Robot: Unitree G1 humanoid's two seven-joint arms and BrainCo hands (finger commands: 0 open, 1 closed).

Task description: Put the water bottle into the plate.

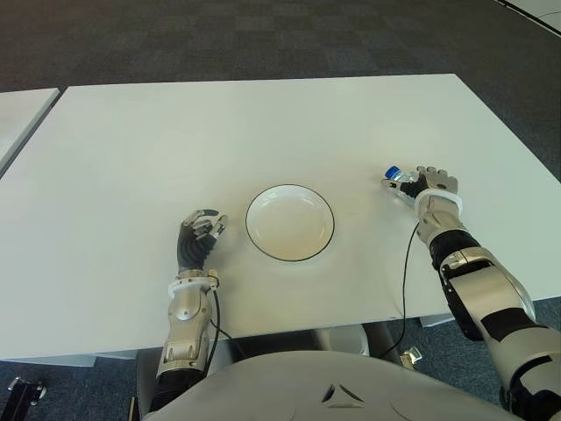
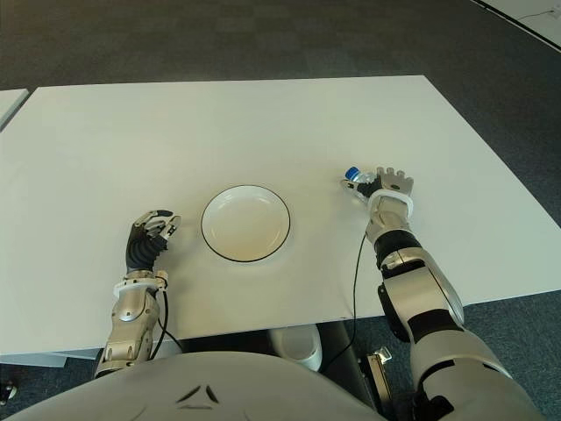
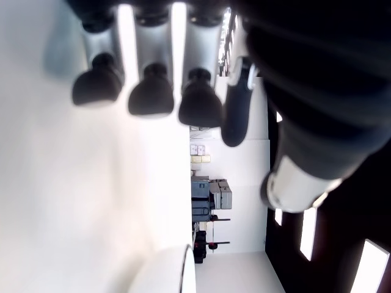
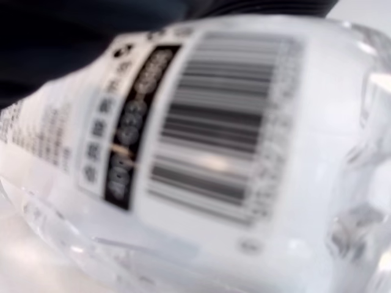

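Observation:
The clear water bottle (image 1: 399, 181) with a blue cap lies on the white table (image 1: 175, 132), to the right of the plate. My right hand (image 1: 436, 185) sits on top of it, fingers spread over its body, and only the cap end sticks out to the left. In the right wrist view the bottle's barcode label (image 4: 201, 146) fills the picture, close against the palm. The white plate (image 1: 248, 224) with a thin dark rim stands empty at the table's front middle. My left hand (image 1: 201, 230) shows just left of the plate, fingers loosely bent and holding nothing.
A second white table's corner (image 1: 22, 110) shows at the far left. Dark carpet (image 1: 263, 35) lies beyond the table. A black cable (image 1: 406, 263) runs along my right forearm to the table's front edge. The plate's edge (image 3: 165, 274) shows in the left wrist view.

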